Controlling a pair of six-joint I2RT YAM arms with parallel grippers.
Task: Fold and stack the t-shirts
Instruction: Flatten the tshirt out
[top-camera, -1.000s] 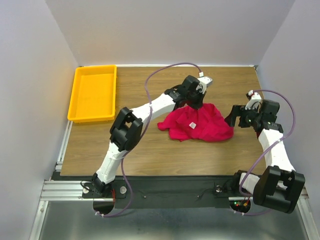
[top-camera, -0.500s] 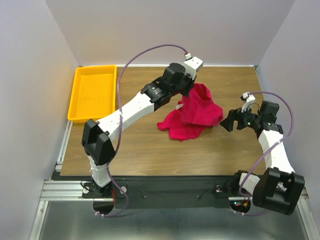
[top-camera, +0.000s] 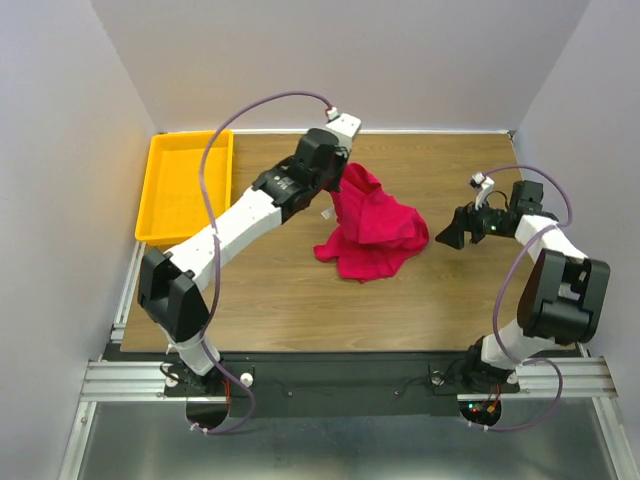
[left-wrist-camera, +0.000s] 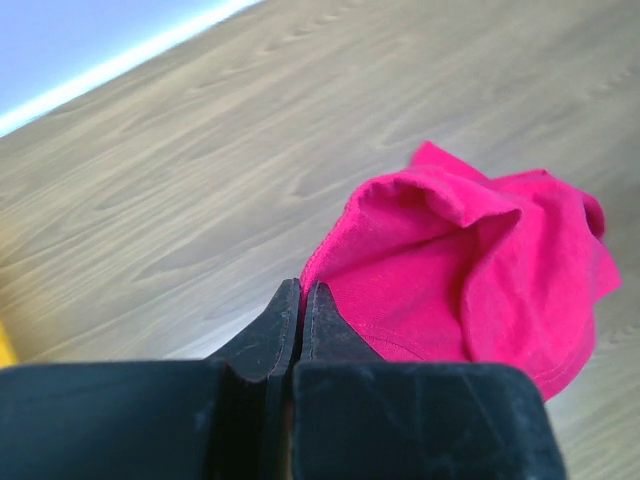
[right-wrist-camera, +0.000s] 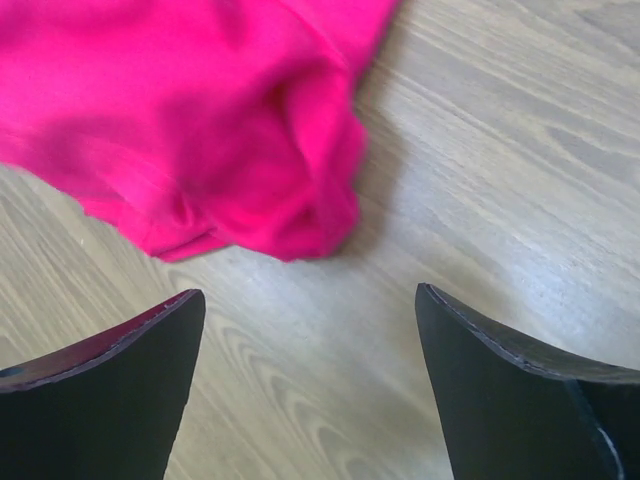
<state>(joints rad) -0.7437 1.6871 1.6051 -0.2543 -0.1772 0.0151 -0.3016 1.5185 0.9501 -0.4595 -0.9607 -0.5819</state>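
Pictured from above, right of the middle of the table (top-camera: 300, 300): a crimson t-shirt (top-camera: 372, 228), bunched and unfolded, its far-left part raised off the wood, its near part lying in a loose heap.

Clamped on the raised hem, pressed together with red cloth caught at the tips: the fingers (left-wrist-camera: 283, 320) of the left gripper (top-camera: 340, 182), at the end of an arm stretched from the near-left base diagonally toward the far middle. In the left wrist view, hanging from those tips in a rounded fold and spilling to the right over pale wood grain.

Just right of the t-shirt, not touching it: the right gripper (top-camera: 447, 236), low over the table and pointed left at the cloth. Fingers (right-wrist-camera: 120, 370) spread wide apart, holding nothing, framing bare wood in the right wrist view, with a rumpled lobe of the t-shirt lying just beyond the tips.

At the far-left corner, well apart from the cloth: a yellow tray (top-camera: 150, 205), long side set along the left edge of the table.
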